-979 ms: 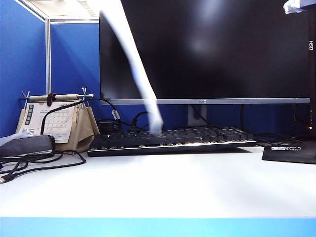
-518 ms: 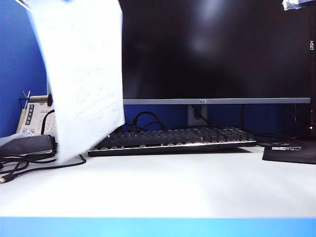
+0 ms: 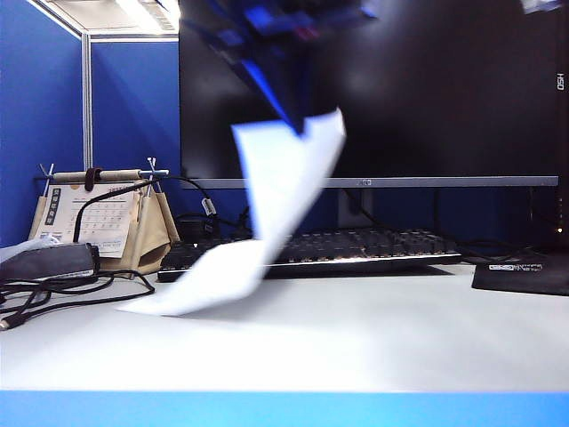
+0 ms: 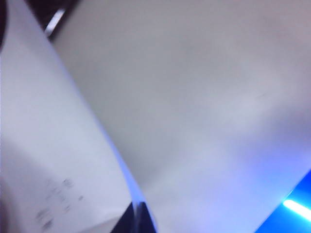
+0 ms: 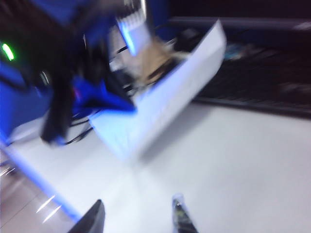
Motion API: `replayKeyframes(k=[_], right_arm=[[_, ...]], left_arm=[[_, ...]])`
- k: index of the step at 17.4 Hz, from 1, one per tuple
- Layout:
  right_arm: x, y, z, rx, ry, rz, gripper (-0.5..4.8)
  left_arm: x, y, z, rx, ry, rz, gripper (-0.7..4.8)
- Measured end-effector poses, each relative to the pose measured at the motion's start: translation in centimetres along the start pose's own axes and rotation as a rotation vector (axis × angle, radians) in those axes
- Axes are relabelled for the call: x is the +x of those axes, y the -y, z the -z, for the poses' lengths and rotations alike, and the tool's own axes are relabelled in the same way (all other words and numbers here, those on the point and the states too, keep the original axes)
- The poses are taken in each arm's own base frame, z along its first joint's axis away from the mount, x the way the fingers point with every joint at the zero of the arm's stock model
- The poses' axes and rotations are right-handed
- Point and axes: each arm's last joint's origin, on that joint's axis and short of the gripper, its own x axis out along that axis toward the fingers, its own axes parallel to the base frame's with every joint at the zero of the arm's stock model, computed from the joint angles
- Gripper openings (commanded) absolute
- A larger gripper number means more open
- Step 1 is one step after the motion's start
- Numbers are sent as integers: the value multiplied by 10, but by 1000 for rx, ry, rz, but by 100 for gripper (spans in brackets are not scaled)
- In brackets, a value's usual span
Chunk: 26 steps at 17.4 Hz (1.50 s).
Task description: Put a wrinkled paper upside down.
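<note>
1. Wrinkled paper (image 3: 267,205): hangs in mid-air over the left half of the counter (image 3: 356,347), pinched partway along its upper edge, lower end trailing down to brush the counter top just in front of the keyboard's left end.
2. Likely featherweight and floppy; bends into a slack curve under its own weight, so probably flutters and folds with any quick swing. Thin enough to tear or slip if tugged.
3. Best taken at an edge or corner, as now; a flat-lying sheet would give no lip to pinch, so keeping one edge lifted seems wise when laying it back down.
4. Left hand (image 3: 298,120): clamped together on the top edge of the sheet, high above the counter's middle; heavily blurred in the exterior view. Left wrist view partly filled by the sheet, faint print visible on one face.
5. Right hand (image 5: 138,216): fingers spread apart, holding nothing, high over the bare near part of the counter.
6. Tangle of black cables (image 3: 53,298) at the left edge, close to the trailing end: possible snag.
7. Keyboard (image 3: 356,249) along the back, just behind the sheet; could catch the lower edge.
8. Desk calendar (image 3: 98,218) at the back left corner, apart from the sheet.
9. Monitor (image 3: 400,89) farthest back, behind the raised arm.
</note>
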Motion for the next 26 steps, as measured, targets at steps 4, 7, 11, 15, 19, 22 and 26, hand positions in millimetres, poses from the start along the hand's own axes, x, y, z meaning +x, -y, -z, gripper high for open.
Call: replayKeyframes(k=[4, 7, 11, 15, 19, 22, 26], right_arm=[[-32, 1, 2, -35, 135, 135, 180], [-43, 2, 9, -36, 127, 177, 180], [-43, 3, 13, -34, 90, 190, 180], [-43, 3, 13, -34, 88, 193, 180], [-43, 3, 14, -34, 87, 193, 180], [-43, 3, 14, -34, 80, 179, 180], [-43, 3, 15, -34, 70, 175, 180]], left_arm=[[33, 8, -9, -16, 43, 132, -6], [68, 15, -8, -78, -6, 190, -6], [87, 31, 2, -104, -132, 212, -6], [79, 66, 1, -85, -144, 352, -6], [73, 94, -16, -108, 30, 419, -6], [84, 60, -19, -198, 51, 307, -6], [99, 34, -4, -211, -76, 197, -6]])
